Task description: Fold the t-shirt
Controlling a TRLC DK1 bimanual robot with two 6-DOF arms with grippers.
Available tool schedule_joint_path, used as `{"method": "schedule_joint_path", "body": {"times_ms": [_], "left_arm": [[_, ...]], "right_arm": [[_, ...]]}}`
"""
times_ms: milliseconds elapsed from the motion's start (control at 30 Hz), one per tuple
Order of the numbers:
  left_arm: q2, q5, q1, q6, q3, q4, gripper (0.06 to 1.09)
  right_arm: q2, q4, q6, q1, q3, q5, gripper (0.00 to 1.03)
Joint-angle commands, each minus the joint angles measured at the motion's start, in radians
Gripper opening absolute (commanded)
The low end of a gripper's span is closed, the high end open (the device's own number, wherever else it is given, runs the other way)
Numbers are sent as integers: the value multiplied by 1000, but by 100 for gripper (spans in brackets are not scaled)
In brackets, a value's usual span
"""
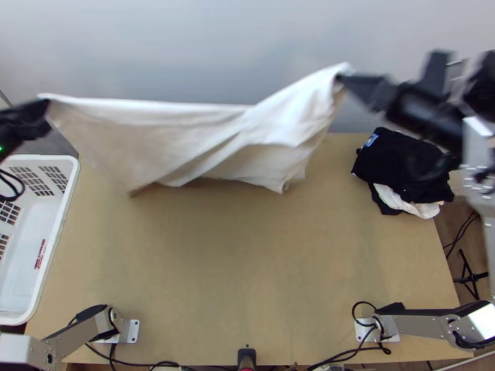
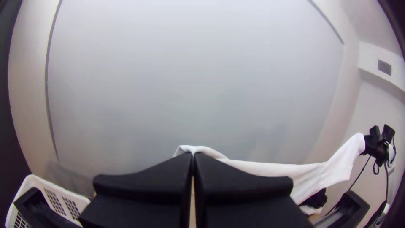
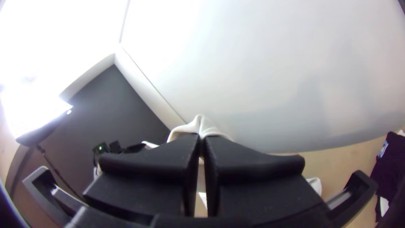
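The white t-shirt (image 1: 185, 133) was held up in the air across the upper part of the top view, over the far side of the worktop (image 1: 247, 266). One bit of its edge was pinched by the left gripper (image 2: 193, 155), at the upper left of the top view, with its jaws pressed together on the cloth. Another bit was pinched by the right gripper (image 3: 201, 138), at the upper right of that view, and its jaws were pressed together too. The top edge was stretched between them. The right part was crossed by a slanting fold, and the bottom hung unevenly. Whether the worktop was touched by the lowest bits could not be told.

The step in hand seemed to be getting the shirt spread out, and no neat fold had been made. Next, it needed to be lowered and laid flat on the worktop, with both pinched bits kept apart. If it was let go too soon, a crumpled heap could be made.
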Motion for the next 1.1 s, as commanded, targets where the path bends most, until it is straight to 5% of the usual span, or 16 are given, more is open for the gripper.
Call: {"method": "schedule_joint_path", "body": {"times_ms": [0,433,767,1067], "left_arm": [[-99,-22,16,-189,115,120,10],[-372,-29,22,-213,30,164,10],[-567,2,33,-204,-83,141,9],[-570,-220,47,-256,-51,228,10]], "right_arm": [[-18,37,130,-151,202,13,3],[-397,37,139,-223,-73,9,3],[-537,-26,118,-241,-56,-5,3],[-515,-22,170,-274,80,16,3]]}}
